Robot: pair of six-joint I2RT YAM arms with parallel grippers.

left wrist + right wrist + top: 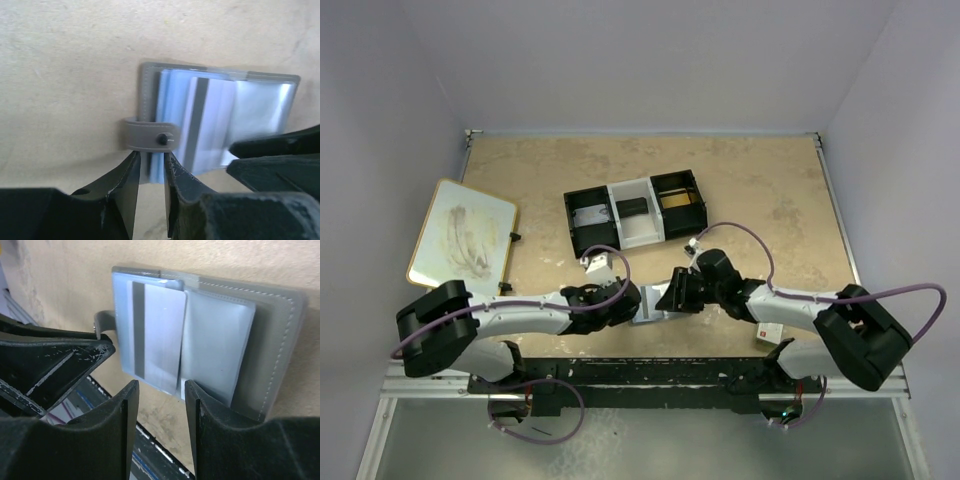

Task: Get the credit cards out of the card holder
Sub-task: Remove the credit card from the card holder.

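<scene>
Step in hand: card extraction. The card holder (280, 340) lies open at the near edge of the table (770, 200). The jaws of my right gripper (161, 385) stand apart astride the striped card (160, 335) (not yet clamped). Next move: close and pull. The jaws of my left gripper (151, 156) flank the edge by the strap (147, 136), nearly together; I cannot tell whether they grip. The three-compartment tray (572, 215) sits well beyond and should not obstruct.
</scene>
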